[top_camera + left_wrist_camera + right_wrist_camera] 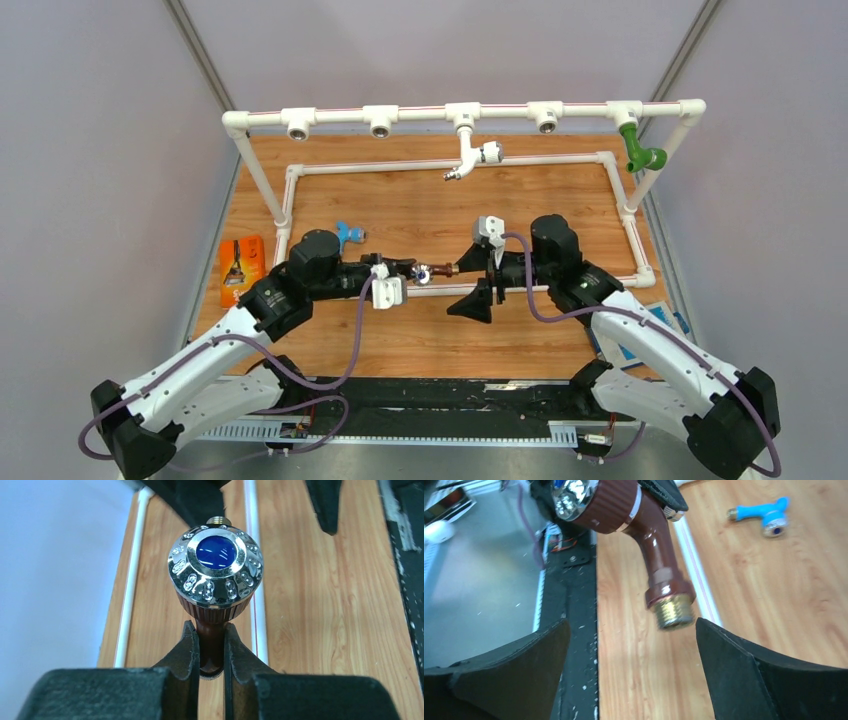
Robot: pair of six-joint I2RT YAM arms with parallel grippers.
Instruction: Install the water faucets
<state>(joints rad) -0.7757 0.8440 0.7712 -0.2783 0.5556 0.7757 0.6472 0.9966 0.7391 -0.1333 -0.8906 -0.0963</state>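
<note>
- Centrally over the desk (400,345), the left gripper (405,268) has its jaws pinching the dark brown faucet (432,271) by its brown stem, just under the chrome handle with its blue cap.
- The faucet's brass threaded end points right, sitting between the widely spread jaws of the right gripper (478,270) and touching neither.
- The light blue faucet (348,235) lies loose on the desk, just far of the left arm's wrist.
- The white faucet (470,155) hangs from the middle tee on the far rail of the pipe frame (400,115).
- The green faucet (640,150) sits in the far-right tee.
- An orange packet (240,265) lies at the desk's left edge.
</note>
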